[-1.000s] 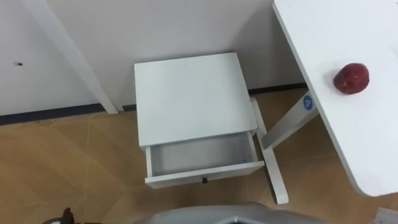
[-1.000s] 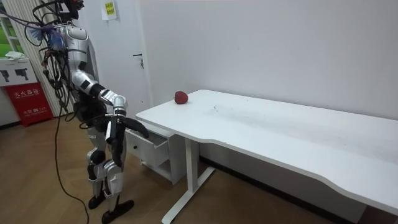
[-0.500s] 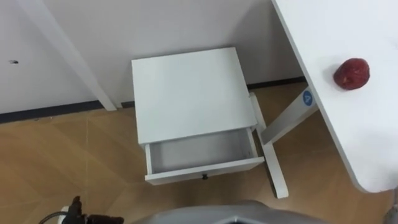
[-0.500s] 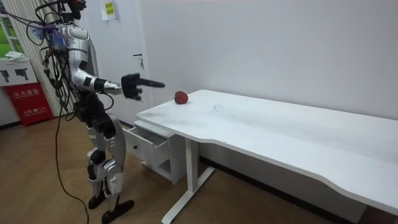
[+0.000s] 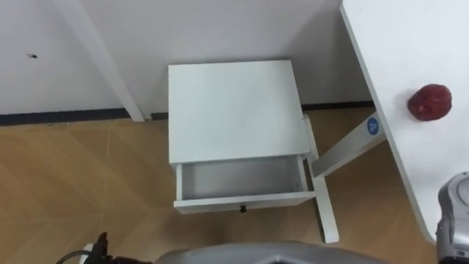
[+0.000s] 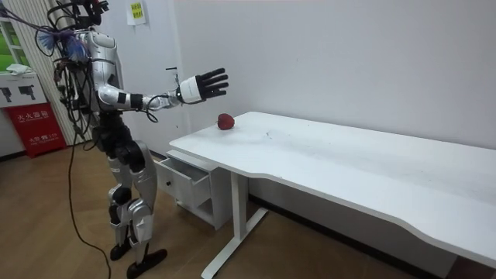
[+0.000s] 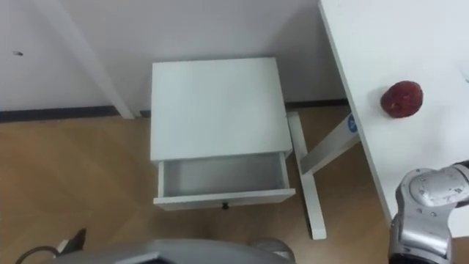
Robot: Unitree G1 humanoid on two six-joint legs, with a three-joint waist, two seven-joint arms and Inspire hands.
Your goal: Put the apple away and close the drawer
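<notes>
A red apple point(image 5: 430, 102) point(image 6: 225, 122) lies near the corner of the white desk point(image 5: 396, 44), at the right in the eye views. The small white cabinet point(image 5: 236, 110) stands beside the desk, and its drawer point(image 5: 242, 180) is pulled open with nothing inside. In the room view I stand in front of the cabinet with my right arm stretched forward at shoulder height. My right hand point(image 6: 203, 84) is open with fingers spread, in the air above the apple and to the room view's left of it. That arm's silver forearm point(image 7: 425, 213) comes in at the lower right of the eye views.
The desk's white leg and foot point(image 5: 327, 213) stand right next to the drawer's right side. A slanted white post point(image 5: 102, 62) runs along the wall at the left. Wooden floor lies in front of the cabinet. A red case point(image 6: 35, 128) stands behind me.
My right arm has swung up from beside my thigh to shoulder height and stretched toward the desk, fingers now spread. The eye view has shifted a little; apple and drawer stay put.
</notes>
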